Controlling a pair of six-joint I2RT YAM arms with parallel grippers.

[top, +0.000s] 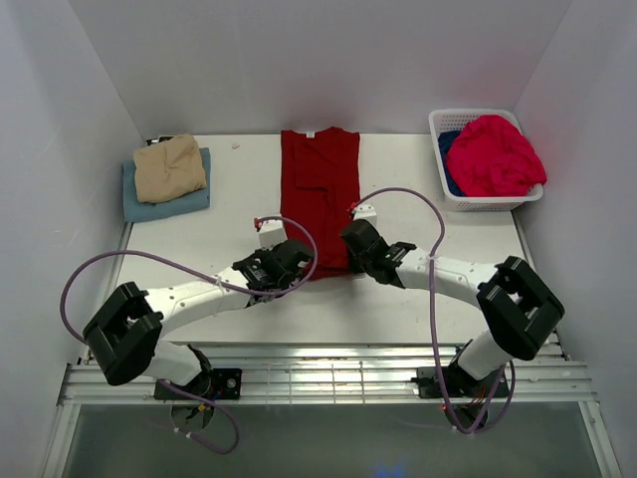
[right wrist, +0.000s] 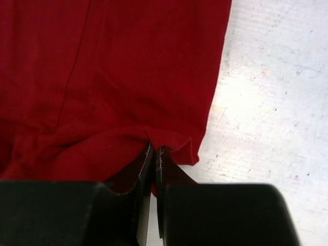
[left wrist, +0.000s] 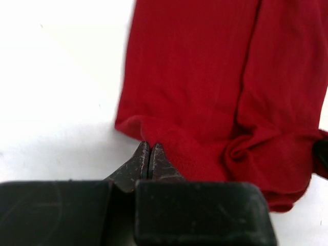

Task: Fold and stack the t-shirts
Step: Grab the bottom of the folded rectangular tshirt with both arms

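A dark red t-shirt (top: 319, 194) lies folded into a long strip down the middle of the table, collar at the far end. My left gripper (top: 295, 261) is shut on its near left hem corner (left wrist: 154, 134), the fingertips (left wrist: 142, 156) pinched on the cloth edge. On the near right corner (right wrist: 174, 143) my right gripper (top: 350, 251) is shut too, with red fabric bunched between its jaws. A tan t-shirt (top: 170, 167) lies folded on a light blue t-shirt (top: 169, 199) at the far left. A bright pinkish-red t-shirt (top: 496, 155) and a deep blue one (top: 448, 164) fill the basket.
The white lattice basket (top: 445, 121) stands at the far right corner. White walls close the table on three sides. A metal rail (top: 328, 378) runs along the near edge by the arm bases. Purple cables loop over both arms.
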